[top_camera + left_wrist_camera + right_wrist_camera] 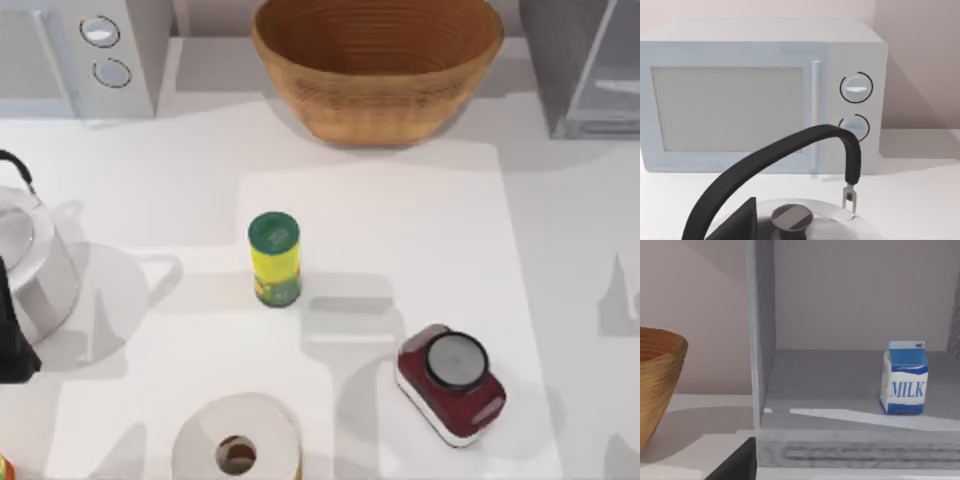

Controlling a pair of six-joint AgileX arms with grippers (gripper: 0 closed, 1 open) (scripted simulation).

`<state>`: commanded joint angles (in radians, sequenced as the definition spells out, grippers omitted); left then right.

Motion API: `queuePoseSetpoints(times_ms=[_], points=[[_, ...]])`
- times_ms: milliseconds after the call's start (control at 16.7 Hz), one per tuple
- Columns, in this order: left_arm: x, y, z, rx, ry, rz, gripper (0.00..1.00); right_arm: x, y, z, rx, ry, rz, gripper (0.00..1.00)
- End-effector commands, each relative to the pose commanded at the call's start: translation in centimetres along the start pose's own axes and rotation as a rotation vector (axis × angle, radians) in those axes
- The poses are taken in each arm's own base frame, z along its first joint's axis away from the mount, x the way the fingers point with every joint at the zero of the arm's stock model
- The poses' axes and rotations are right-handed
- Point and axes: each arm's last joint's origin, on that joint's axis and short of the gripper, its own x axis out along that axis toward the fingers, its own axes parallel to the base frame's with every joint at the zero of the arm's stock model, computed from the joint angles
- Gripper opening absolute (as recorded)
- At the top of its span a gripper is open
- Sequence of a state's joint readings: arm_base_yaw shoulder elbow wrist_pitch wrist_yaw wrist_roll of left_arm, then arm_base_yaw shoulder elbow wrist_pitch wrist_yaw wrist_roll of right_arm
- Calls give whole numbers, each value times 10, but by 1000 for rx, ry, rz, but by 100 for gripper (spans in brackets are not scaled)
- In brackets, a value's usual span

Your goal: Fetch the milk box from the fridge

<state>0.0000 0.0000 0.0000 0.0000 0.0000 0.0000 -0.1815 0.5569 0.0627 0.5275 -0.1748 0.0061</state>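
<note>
The milk box (904,384) stands upright inside the open fridge (585,70) at two o'clock; you steer the right arm in level, its finger state impossible to tell.

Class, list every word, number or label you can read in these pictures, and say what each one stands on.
"MILK": on the front of the milk box, standing upright inside the fridge.
The yellow can carries a printed label, too blurred to read.
The microwave dials show no readable marks.

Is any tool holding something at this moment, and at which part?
Nothing looks held. The small blue-and-white milk carton stands upright and untouched inside the grey fridge; no fingers appear around it.
</note>
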Motion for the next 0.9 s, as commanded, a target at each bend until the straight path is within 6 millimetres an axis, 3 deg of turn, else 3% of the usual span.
queuePoseSetpoints(times_ms=[240, 480, 900], points=[[0, 0, 0, 0, 0, 0, 100, 30, -22, -9, 0, 15, 0, 100], [0, 0, 0, 0, 0, 0, 100, 52, -48, -33, 6, 33, 2, 100], [0, 0, 0, 0, 0, 0, 100, 60, -78, -69, 9, 33, 4, 100]])
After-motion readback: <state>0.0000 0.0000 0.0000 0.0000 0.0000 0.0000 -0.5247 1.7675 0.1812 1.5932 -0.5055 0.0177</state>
